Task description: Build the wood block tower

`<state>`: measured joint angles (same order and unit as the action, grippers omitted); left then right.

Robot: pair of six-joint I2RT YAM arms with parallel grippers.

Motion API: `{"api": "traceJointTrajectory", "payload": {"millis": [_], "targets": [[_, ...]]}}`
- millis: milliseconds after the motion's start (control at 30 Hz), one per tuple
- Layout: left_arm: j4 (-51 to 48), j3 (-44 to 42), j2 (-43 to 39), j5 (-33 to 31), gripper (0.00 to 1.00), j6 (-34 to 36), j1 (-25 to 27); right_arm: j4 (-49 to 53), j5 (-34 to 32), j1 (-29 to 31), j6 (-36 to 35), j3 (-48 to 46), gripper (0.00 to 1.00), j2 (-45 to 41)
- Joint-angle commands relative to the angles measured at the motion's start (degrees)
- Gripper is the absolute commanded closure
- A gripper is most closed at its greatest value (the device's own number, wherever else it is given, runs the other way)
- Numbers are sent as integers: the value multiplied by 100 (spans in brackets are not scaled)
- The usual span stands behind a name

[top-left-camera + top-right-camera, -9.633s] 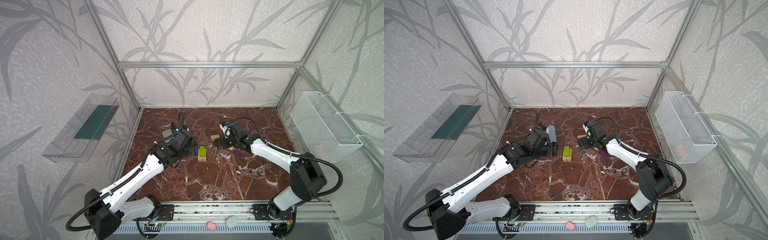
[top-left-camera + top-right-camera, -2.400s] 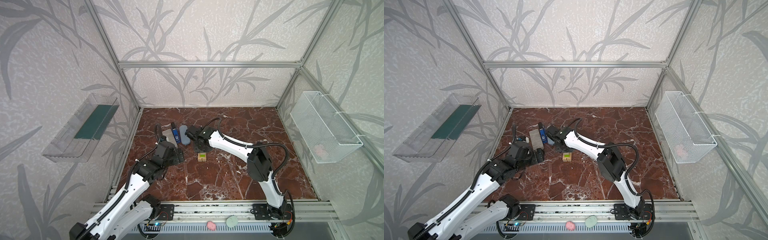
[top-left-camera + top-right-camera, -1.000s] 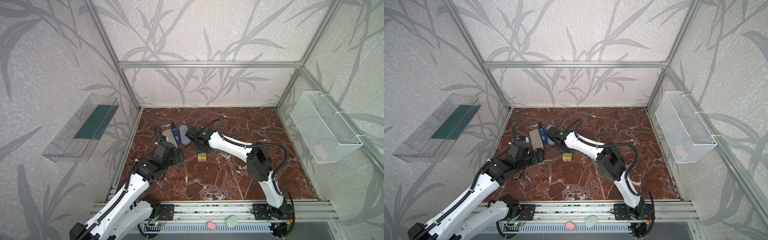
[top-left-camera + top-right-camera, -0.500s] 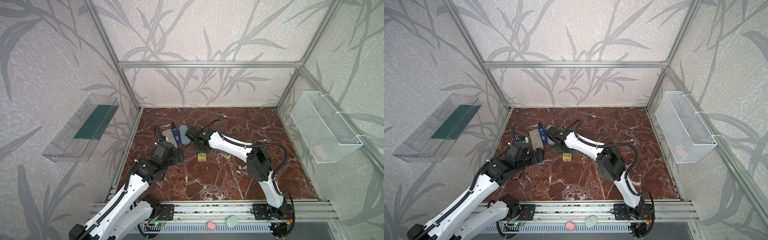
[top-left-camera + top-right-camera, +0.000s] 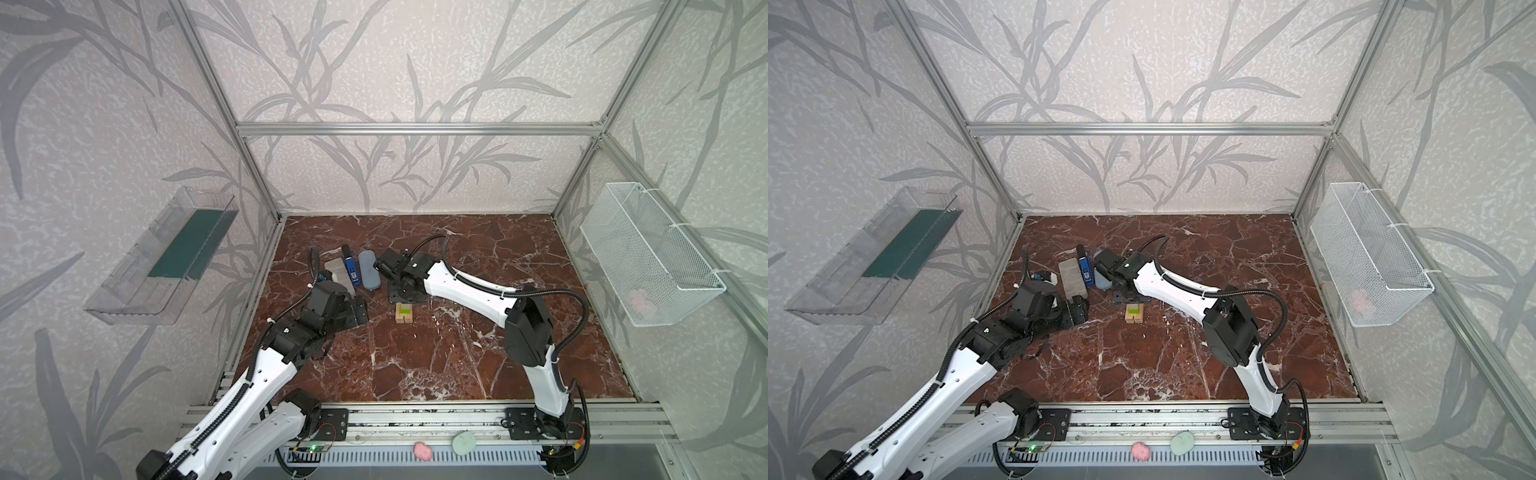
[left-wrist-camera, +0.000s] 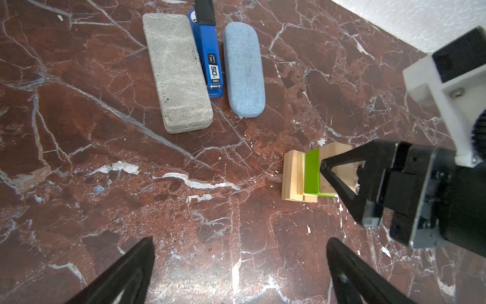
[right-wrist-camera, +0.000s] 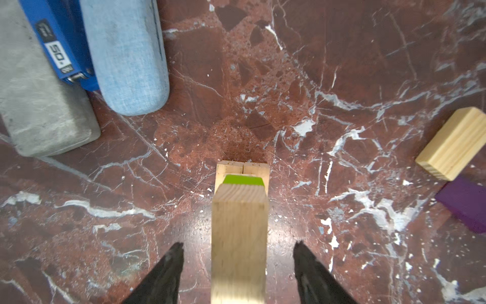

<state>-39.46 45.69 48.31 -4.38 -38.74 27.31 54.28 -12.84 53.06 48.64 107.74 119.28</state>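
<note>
My right jaws have just parted. A moment ago they were narrower around the tan block; now it stands free between them, with marble showing on both sides. It sits on the tower and covers most of the lime-green piece. I take this layer as placed, though I cannot tell how squarely it lies.

In both top views the tower stands on the tabletop left of centre. My right jaws are just past it at twelve o'clock. My left jaws wait at nine o'clock, spread wide and empty, clear of the stack.

A loose tan block and the purple block lie right beside each other, unstacked. Next I should back out without brushing the fresh block.
</note>
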Motion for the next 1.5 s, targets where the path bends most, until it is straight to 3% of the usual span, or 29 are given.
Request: {"api": "traceJointTrajectory", "payload": {"millis": [0,300,467,600,733,900,1100,1467], "targets": [[-174,213,-94,261,1,155,-24,150,-51,-107,-292,-177,28,-626],[253,256,187,1123,0,261,17,-304,256,-826,-951,-1531,19,-1929],[609,207,316,1137,1,172,205,-407,1055,-1632,-1169,-2169,19,-2115],[775,283,505,866,0,154,565,-912,1141,-2109,-1169,-2798,17,-2298],[901,379,654,475,0,181,1000,-1267,1497,-2593,-1379,-3198,17,-2182],[1126,424,788,146,1,119,1317,-1501,1450,-2783,-1393,-3292,15,-1769],[1336,449,965,-2,1,127,1409,-1920,1615,-2801,-1334,-3241,13,-1291],[1261,576,1022,-80,0,259,1414,-1834,1315,-2834,-1354,-2878,14,-659]]}}
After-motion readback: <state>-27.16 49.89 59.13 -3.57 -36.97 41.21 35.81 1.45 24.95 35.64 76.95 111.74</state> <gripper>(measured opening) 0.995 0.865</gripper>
